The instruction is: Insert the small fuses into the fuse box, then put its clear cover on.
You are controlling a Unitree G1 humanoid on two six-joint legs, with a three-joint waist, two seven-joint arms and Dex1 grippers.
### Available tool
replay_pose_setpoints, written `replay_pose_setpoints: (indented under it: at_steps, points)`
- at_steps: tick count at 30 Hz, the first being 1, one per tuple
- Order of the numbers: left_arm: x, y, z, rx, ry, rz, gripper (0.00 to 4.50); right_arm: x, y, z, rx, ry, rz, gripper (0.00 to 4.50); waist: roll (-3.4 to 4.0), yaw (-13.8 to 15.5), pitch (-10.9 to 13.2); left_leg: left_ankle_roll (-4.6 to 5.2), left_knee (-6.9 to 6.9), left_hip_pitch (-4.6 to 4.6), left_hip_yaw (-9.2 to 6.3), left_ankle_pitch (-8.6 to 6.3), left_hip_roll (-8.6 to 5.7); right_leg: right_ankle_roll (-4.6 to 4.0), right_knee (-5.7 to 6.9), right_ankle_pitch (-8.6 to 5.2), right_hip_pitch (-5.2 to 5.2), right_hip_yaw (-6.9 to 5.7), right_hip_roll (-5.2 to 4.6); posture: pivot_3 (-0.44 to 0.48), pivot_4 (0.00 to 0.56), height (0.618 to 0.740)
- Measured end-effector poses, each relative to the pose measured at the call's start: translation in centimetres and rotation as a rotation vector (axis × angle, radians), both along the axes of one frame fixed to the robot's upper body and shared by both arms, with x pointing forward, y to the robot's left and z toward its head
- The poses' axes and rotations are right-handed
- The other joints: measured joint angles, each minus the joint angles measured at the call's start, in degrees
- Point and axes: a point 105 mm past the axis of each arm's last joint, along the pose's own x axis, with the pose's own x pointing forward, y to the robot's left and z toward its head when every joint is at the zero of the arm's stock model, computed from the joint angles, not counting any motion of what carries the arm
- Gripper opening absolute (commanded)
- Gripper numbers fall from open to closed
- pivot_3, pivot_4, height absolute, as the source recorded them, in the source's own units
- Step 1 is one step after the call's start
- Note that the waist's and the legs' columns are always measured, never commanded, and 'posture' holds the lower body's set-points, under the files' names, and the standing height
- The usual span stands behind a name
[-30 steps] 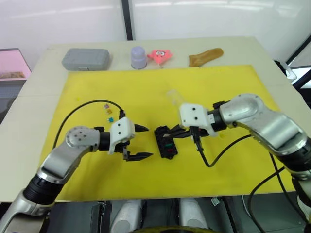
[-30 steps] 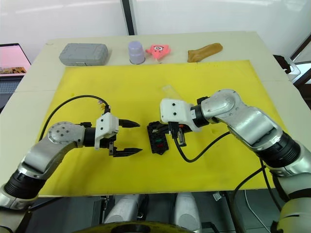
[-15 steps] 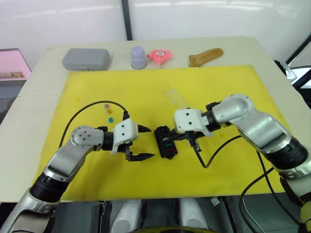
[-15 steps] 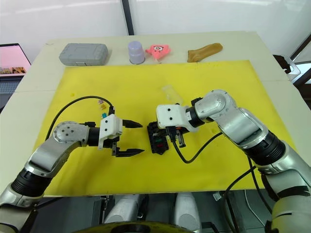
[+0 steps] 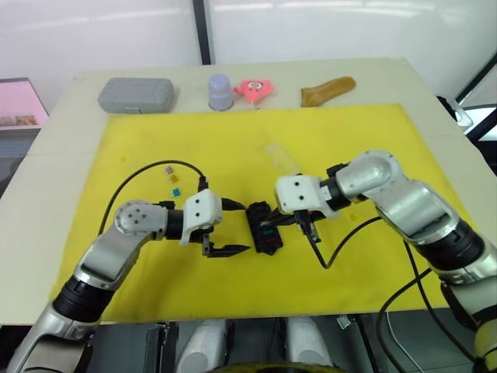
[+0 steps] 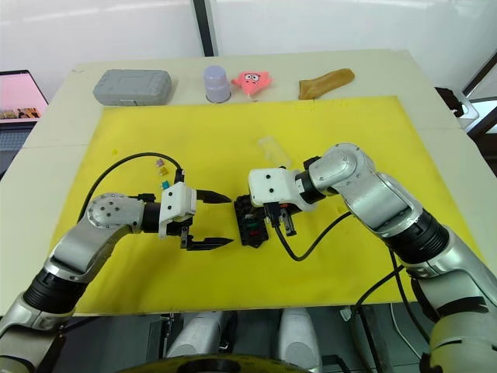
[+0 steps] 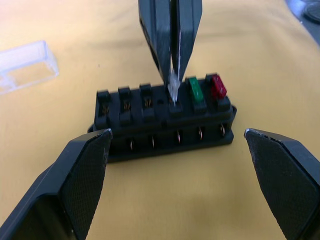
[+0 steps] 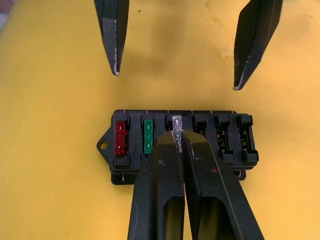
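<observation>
Seating a clear fuse (image 8: 176, 122), your right gripper (image 8: 179, 145) pinches it in the black slotted fuse box's (image 8: 182, 145) third slot; red (image 8: 120, 137) and green (image 8: 148, 136) beside it, three empty. Left gripper (image 6: 213, 220) gapes nearby; transparent cover (image 7: 25, 65) waits beyond.

A yellow mat (image 5: 233, 144) covers the table (image 5: 46, 155). Along its far edge sit a grey case (image 5: 136, 95), lavender cup (image 5: 220, 92), pink toy (image 5: 255, 88) and tan object (image 5: 328, 91)

Beige counter (image 5: 46, 179) seen w/ large yellow mat (image 5: 256, 140) laid over most of it. White wall panels (image 5: 326, 31) behind, split by a dark vertical strip (image 5: 200, 31). Pink-lit screen (image 6: 22, 95) noted at far left edge. Dark floor glimpsed under front edge.
</observation>
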Motion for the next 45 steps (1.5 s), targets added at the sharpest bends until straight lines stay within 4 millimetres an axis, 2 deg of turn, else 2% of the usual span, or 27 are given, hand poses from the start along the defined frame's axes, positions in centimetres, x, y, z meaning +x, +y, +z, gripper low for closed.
replay_pose_setpoints:
  at_steps: [39,43,45]
  points:
    - [0.06,0.17,-0.39,0.046,-0.037,-0.001,4.46,0.40,-0.21,-0.79,-0.029,0.005,-0.026,0.00,-0.01,0.0,0.0,0.00,0.02,0.00,-0.01,0.00,0.00,0.00,0.01,0.00,0.01,-0.01,0.00,0.000,0.150,0.740]
    - [0.12,0.25,-0.46,0.049,-0.049,-0.003,4.50,0.28,-0.14,-0.78,-0.018,0.033,-0.034,1.44,0.00,0.0,0.0,0.00,0.02,0.00,-0.01,0.00,0.00,0.00,0.01,0.00,0.01,-0.01,0.00,0.000,0.150,0.740]
    - [0.21,0.38,-0.62,0.055,-0.053,0.000,4.50,0.14,-0.15,-0.43,0.003,0.047,-0.041,2.44,0.00,0.0,0.0,0.00,0.02,0.00,-0.01,0.00,0.00,0.00,0.01,0.00,0.01,-0.01,0.00,0.000,0.150,0.740]
